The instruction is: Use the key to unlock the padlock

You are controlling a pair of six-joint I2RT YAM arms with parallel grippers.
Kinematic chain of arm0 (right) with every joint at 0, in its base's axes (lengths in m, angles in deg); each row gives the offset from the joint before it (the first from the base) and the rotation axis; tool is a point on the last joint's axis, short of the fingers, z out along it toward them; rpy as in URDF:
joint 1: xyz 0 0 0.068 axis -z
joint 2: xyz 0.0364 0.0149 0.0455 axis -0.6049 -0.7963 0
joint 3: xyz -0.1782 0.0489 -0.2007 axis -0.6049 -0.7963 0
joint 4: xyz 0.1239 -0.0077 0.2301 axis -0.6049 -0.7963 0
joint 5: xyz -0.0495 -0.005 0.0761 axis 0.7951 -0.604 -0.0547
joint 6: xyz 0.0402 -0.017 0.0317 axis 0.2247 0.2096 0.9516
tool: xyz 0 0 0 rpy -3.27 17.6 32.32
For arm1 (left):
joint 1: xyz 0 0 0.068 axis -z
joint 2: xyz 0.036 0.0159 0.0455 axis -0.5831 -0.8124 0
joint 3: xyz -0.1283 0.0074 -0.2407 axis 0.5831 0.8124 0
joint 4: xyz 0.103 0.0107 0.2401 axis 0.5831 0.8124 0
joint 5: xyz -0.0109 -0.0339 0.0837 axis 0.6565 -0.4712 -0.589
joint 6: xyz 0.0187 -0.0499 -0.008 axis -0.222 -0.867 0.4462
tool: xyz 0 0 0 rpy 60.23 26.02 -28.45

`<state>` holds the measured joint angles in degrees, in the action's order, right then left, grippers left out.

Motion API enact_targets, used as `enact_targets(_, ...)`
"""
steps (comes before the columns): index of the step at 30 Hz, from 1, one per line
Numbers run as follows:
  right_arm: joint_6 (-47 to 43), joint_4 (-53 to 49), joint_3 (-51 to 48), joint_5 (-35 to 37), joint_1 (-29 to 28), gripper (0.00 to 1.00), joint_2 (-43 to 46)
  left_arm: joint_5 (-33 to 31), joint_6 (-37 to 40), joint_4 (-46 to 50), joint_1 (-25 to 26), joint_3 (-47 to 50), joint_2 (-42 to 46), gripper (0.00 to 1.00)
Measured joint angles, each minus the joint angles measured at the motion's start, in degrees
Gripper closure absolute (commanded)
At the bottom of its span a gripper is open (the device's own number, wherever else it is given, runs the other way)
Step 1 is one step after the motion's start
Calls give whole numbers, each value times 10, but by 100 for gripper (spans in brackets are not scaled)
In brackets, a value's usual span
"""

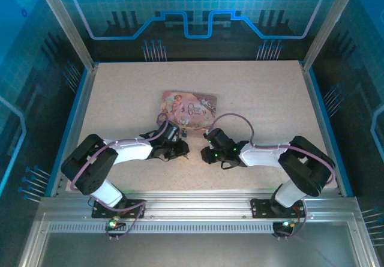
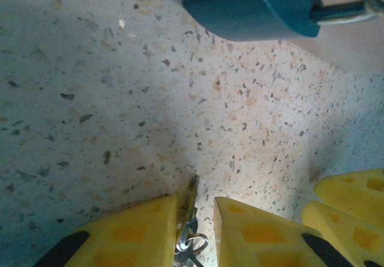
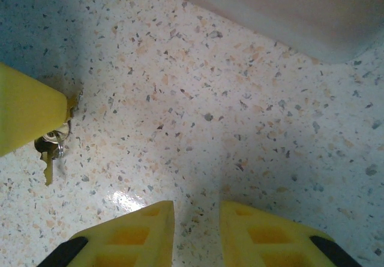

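**A:** Padlock (image 2: 252,6), tiny, with a dark blue body and a thin silvery shackle: where is it?

**B:** It lies on the pale speckled table (image 2: 120,99), just beside the pink illustrated rectangular tin (image 1: 189,106). It is ahead of the left gripper (image 2: 197,202) and not touching it.

**A:** And the key?

**B:** The tiny thin brass-coloured metal key (image 2: 193,189) stands edge-on between the left gripper's yellow jaws. They are still parted around its head, and the blade points towards the padlock. A small silvery ring (image 2: 191,242) and a second key (image 3: 48,171) hang from it.

**A:** The right gripper?

**B:** The right gripper (image 3: 197,206) is low over the table, close to the left one. Its jaws are slightly parted and hold nothing.

**A:** Which step is this?

**B:** I judge the key is not yet held and insertion has not begun. Once it is held, the blade must line up with the keyhole, which I cannot see. The loose lock probably needs steadying by the right gripper. The tin crowds one side, and the ring could snag.
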<state>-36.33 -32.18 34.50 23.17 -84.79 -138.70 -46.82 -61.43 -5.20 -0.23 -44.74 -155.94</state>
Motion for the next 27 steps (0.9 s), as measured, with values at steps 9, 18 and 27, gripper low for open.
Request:
enact_targets(9, 0, 0, -4, 1, 0, 74, 13, 0, 0, 2, 1, -3, -5, 81)
enact_targets(18, 0, -1, -7, 5, 0, 74, 24, 3, 2, -1, 11, -4, -7, 91)
enact_targets(27, 0, -2, -8, 15, 0, 74, 36, 12, 5, -8, 19, -4, -7, 100)
